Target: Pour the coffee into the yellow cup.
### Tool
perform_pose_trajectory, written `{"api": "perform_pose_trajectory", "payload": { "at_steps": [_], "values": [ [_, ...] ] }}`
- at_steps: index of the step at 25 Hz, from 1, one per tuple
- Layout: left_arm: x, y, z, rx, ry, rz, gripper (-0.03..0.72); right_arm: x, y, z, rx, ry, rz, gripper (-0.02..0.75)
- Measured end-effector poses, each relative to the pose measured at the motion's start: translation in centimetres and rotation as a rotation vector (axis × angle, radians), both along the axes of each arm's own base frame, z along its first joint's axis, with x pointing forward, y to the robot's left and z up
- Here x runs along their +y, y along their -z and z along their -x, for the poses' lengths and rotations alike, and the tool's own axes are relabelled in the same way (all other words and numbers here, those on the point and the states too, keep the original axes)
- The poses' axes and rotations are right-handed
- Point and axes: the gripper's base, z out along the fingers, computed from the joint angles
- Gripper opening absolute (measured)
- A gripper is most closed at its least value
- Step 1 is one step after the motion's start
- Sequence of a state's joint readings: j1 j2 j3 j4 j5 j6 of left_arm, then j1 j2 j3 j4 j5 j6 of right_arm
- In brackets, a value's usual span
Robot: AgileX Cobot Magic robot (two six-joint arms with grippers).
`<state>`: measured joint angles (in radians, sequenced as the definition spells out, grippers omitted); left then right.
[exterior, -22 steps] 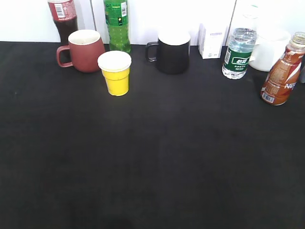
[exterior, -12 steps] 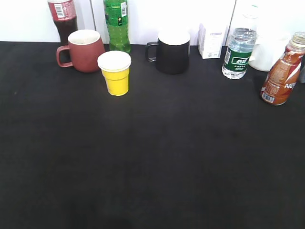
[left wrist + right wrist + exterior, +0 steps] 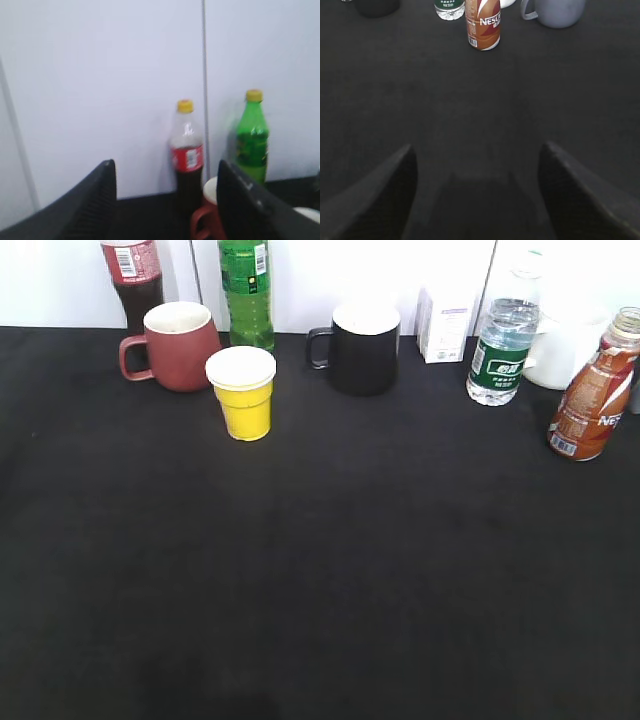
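The coffee bottle point(image 3: 594, 390), curvy brown-orange with a red-and-white label, stands upright at the table's far right; it also shows at the top of the right wrist view point(image 3: 483, 25). The yellow cup point(image 3: 242, 393) stands upright left of centre, in front of the maroon mug. Neither gripper shows in the exterior view. My right gripper point(image 3: 477, 155) is open and empty above the black table, well short of the coffee bottle. My left gripper point(image 3: 165, 170) is open and empty, facing the back wall and the cola bottle point(image 3: 187, 150).
A maroon mug point(image 3: 176, 345), cola bottle point(image 3: 132, 280) and green bottle point(image 3: 246, 292) stand at the back left. A black mug point(image 3: 360, 348), white box point(image 3: 445, 325), water bottle point(image 3: 500, 345) and white pot point(image 3: 568, 340) line the back. A grey mug point(image 3: 555, 11) stands right of the coffee bottle.
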<state>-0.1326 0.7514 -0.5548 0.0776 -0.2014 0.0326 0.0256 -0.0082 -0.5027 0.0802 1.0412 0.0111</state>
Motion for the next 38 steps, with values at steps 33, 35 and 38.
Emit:
{"api": "perform_pose_trajectory", "payload": {
  "at_steps": [33, 35, 38],
  "values": [
    [-15.9, 26.2, -21.2, 0.306, 0.551, 0.088, 0.45, 0.0, 0.0, 0.0, 0.0, 0.0, 0.0, 0.587],
    [-16.0, 26.2, -21.2, 0.309, 0.557, 0.082, 0.44, 0.0, 0.0, 0.0, 0.0, 0.0, 0.0, 0.587],
    [-16.8, 25.3, -20.3, 0.341, 0.686, 0.023, 0.44, 0.0, 0.0, 0.0, 0.0, 0.0, 0.0, 0.587]
  ]
}}
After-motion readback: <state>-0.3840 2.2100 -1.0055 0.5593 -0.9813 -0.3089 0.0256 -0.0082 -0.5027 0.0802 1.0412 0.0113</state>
